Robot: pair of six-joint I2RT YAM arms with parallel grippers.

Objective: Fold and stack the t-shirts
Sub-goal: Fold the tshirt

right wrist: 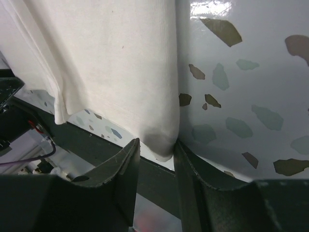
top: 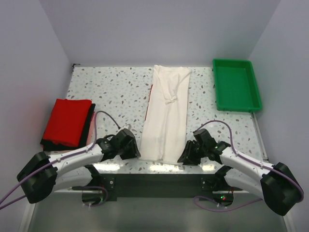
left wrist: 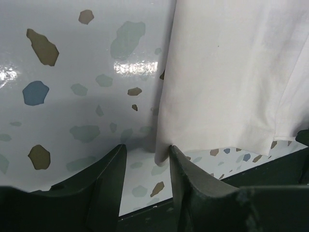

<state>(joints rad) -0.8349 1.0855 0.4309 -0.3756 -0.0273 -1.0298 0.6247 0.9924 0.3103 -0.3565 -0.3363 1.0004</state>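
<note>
A cream-white t-shirt (top: 166, 111) lies folded into a long strip down the middle of the table, its hem at the near edge. My left gripper (top: 135, 153) is at the hem's near-left corner. In the left wrist view this gripper (left wrist: 147, 147) is open, and the cloth (left wrist: 227, 72) just touches its right fingertip (left wrist: 173, 151). My right gripper (top: 184, 157) is at the near-right corner. In the right wrist view this gripper (right wrist: 157, 141) is open, with the shirt's corner (right wrist: 161, 140) bulging between the fingertips and resting against the right one. A folded red t-shirt (top: 67, 121) lies on a dark one (top: 91, 121) at the left.
A green plastic tray (top: 236, 82) sits at the back right. The speckled table (top: 116, 92) ends in a dark front rail (top: 154, 181) just below both grippers. White walls close in the left, back and right sides.
</note>
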